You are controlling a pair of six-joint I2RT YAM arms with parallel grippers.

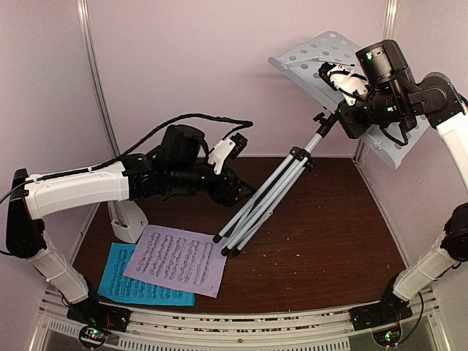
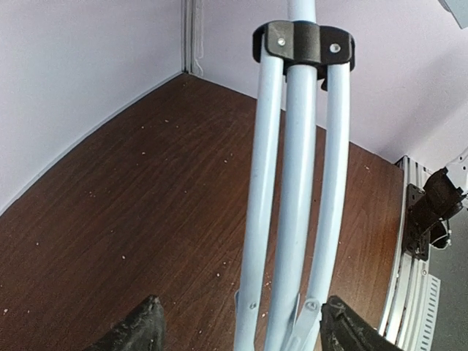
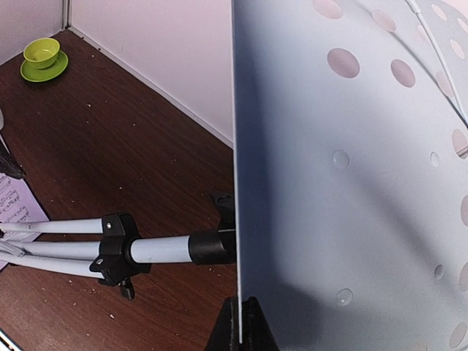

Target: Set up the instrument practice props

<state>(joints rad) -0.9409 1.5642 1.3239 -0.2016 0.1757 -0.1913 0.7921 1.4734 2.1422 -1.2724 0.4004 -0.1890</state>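
Note:
The white perforated music stand (image 1: 311, 51) leans tilted, its folded silver tripod legs (image 1: 267, 201) hanging in the air above the table. My right gripper (image 1: 338, 79) is shut on the edge of the stand's desk (image 3: 351, 183), fingers (image 3: 252, 329) pinching it. My left gripper (image 1: 230, 189) is open and straddles the three folded legs (image 2: 292, 183), without gripping them. The lilac page (image 1: 175, 259) lies partly over the cyan page (image 1: 131, 285) at front left. A small white object (image 1: 128, 219), probably the metronome, is partly hidden under my left arm.
A lime-green bowl (image 3: 42, 51) on its saucer (image 3: 55, 69) stands in the far corner, seen only in the right wrist view. White walls close in the table on the left, back and right. The tripod's black collar (image 2: 303, 40) sits above the legs.

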